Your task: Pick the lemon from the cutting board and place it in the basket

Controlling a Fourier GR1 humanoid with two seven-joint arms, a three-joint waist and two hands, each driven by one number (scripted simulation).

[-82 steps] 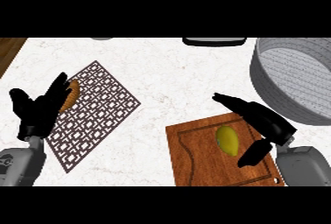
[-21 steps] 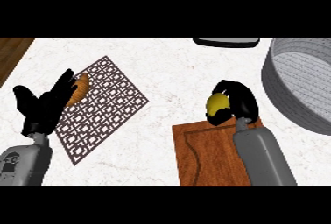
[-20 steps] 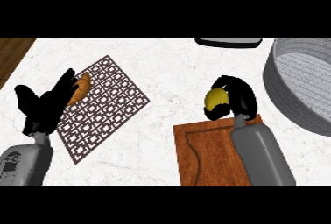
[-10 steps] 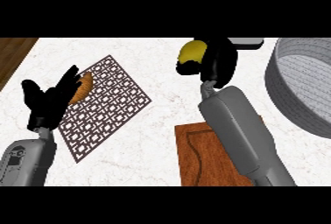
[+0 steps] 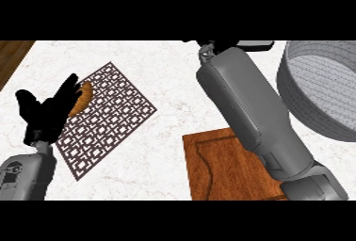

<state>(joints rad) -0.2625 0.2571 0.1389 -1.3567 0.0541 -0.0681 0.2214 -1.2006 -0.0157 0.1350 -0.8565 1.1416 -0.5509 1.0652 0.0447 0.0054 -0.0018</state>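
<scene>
My right forearm (image 5: 254,113) stretches from the lower right up to the picture's upper edge, left of the grey basket (image 5: 306,108). Only the heel of my right hand (image 5: 207,44) shows there; the rest is cut off. No lemon is visible anywhere. The wooden cutting board (image 5: 226,169) at the bottom centre has nothing on its visible part, and the forearm covers its right side. My left hand (image 5: 49,110) rests open at the left, fingers up.
A brown patterned mat (image 5: 115,110) lies left of centre, with an orange-brown item (image 5: 83,96) on it beside my left hand. A dark object (image 5: 254,45) sits at the counter's far edge. The counter's wooden border (image 5: 10,56) shows at the upper left.
My right arm has reached further away from me, carrying the lemon out past the upper edge. The lemon was lifted off the board earlier. The left hand stayed put.
</scene>
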